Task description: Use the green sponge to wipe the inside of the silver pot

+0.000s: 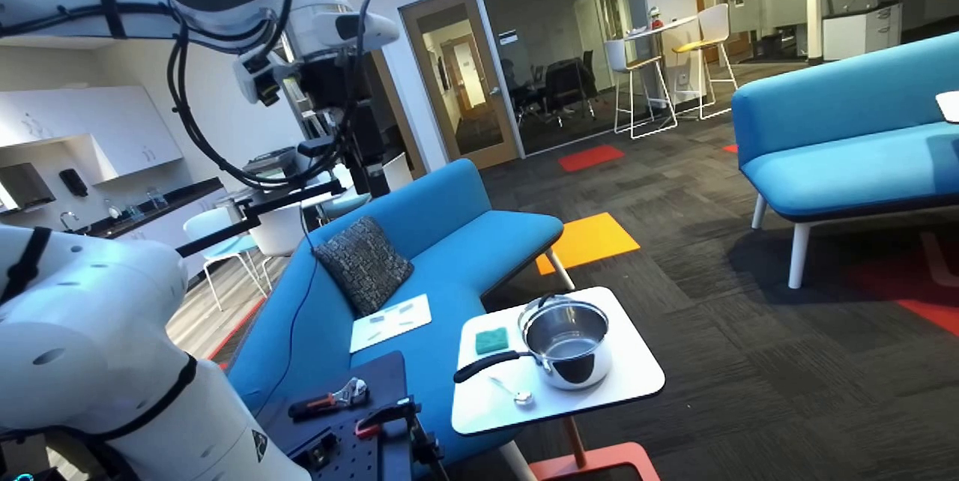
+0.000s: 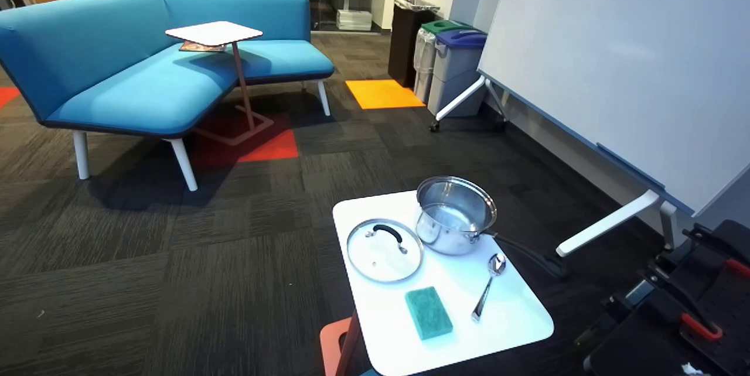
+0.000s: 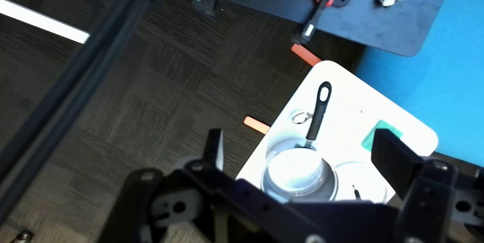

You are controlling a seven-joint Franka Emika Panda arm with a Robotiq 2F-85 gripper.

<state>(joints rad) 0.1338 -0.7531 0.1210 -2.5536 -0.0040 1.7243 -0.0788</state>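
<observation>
The green sponge [image 1: 491, 340] [image 2: 429, 313] lies flat on the small white table [image 1: 479, 410] [image 2: 504, 332]. The silver pot [image 1: 581, 372] [image 2: 451, 232] stands upright beside it, uncovered, with its black handle sticking out. In the wrist view the pot [image 3: 297, 171] sits far below, between the fingers, its lower edge hidden by the gripper. The sponge [image 3: 370, 136] there is partly hidden behind the right-hand finger. My gripper [image 1: 371, 181] [image 3: 298, 139] is open and empty, high above the table and apart from everything. It is out of view in an exterior view.
A glass lid [image 2: 385, 250] with a black handle lies beside the pot. A spoon [image 2: 497, 265] lies near the pot's handle. A blue sofa [image 1: 442, 316] borders the table. A dark mounting plate [image 3: 382, 27] with clamps is close by. A whiteboard [image 2: 615, 42] stands behind.
</observation>
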